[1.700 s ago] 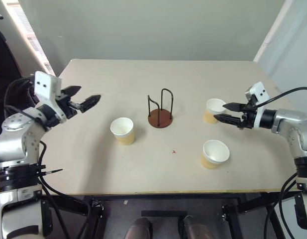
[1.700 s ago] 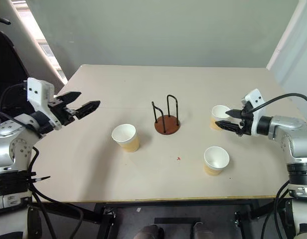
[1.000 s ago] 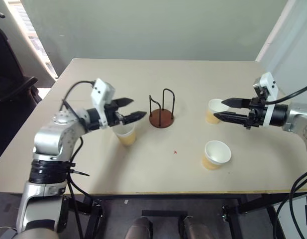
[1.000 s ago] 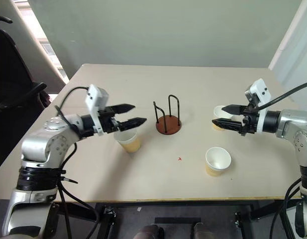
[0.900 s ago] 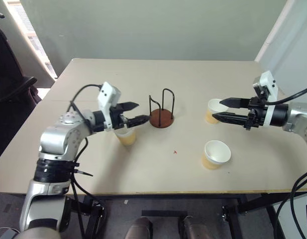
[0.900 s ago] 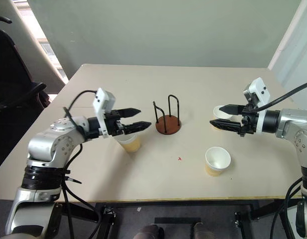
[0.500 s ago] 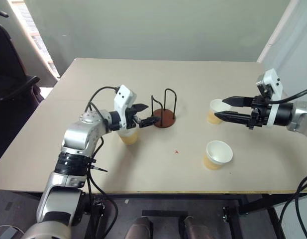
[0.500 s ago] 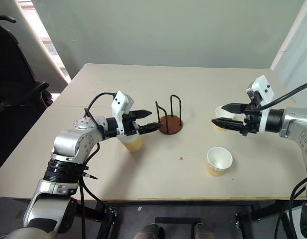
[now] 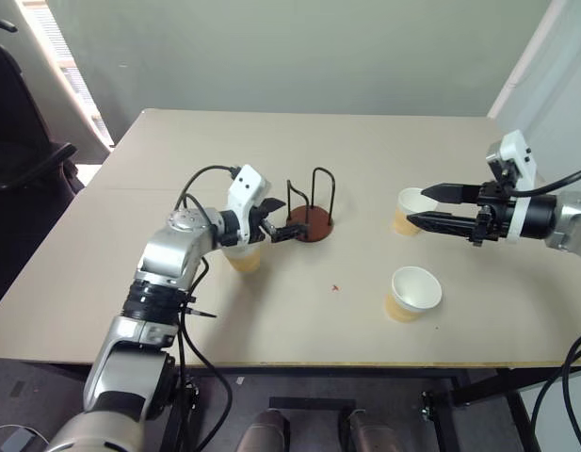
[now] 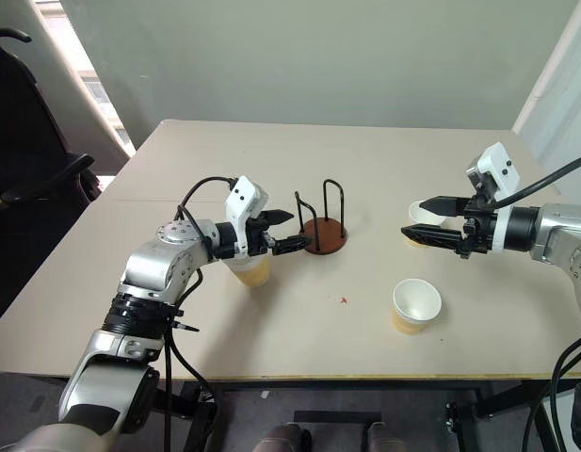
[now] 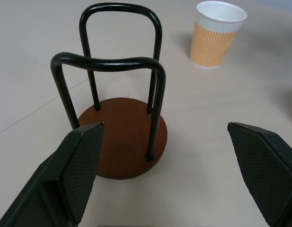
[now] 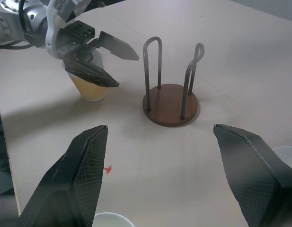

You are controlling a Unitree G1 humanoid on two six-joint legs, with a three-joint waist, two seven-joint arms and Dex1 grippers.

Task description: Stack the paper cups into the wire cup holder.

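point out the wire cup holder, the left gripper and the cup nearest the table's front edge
wire cup holder (image 11: 124,142), left wrist view, on its disc base
left gripper (image 9: 281,218), left eye view, between its fingertips
paper cup (image 9: 411,285), left eye view, on its white inside

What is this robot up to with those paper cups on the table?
It is meant to stack three paper cups into the wire cup holder, which is empty. The left gripper, jaws open, reaches over one cup toward the holder, holding nothing. The right gripper, jaws open, hovers beside a second cup. The third cup stands alone near the table's front edge. No cup has been picked up.
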